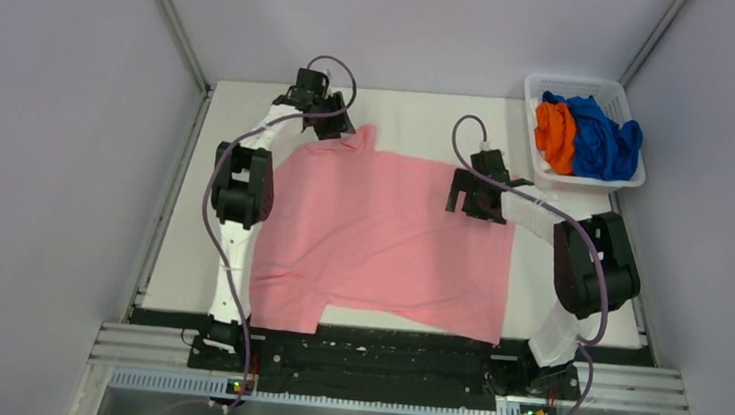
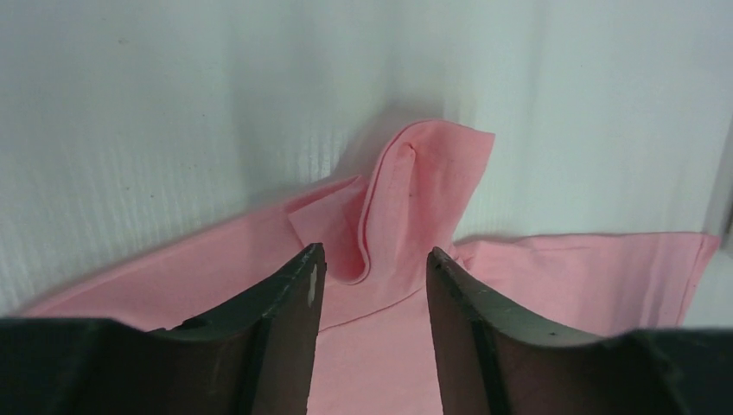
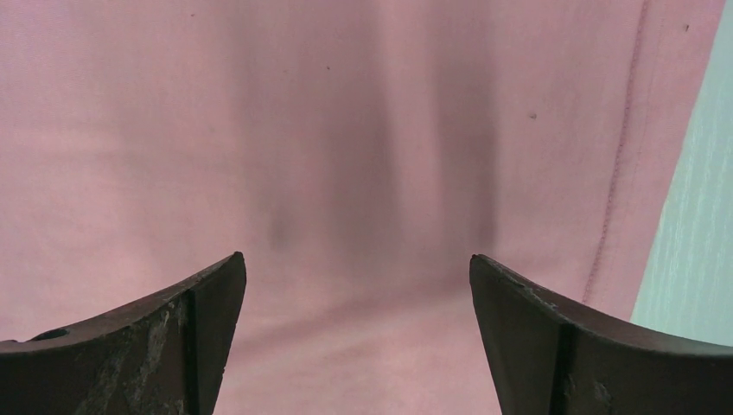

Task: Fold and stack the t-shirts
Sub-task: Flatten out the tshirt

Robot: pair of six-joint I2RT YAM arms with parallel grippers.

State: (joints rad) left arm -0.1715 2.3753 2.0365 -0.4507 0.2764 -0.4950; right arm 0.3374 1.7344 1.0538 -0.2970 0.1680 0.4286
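Observation:
The light pink t-shirt [image 1: 381,239] lies spread flat on the white table, one sleeve bunched up at its far left corner [image 2: 415,199]. My left gripper [image 1: 335,126] is open just short of that bunched sleeve, with the jaws apart over the cloth [image 2: 372,259]. My right gripper [image 1: 467,198] is open wide, low over the shirt's far right part [image 3: 354,259], near its hemmed edge [image 3: 618,173]. The orange t-shirt [image 1: 555,134] and the royal blue t-shirt [image 1: 600,138] lie crumpled in the basket at the far right.
A white plastic basket [image 1: 579,181] stands at the table's far right corner. Grey walls close in the table on the left, back and right. A black rail [image 1: 371,353] runs along the near edge, and the shirt's hem hangs over it.

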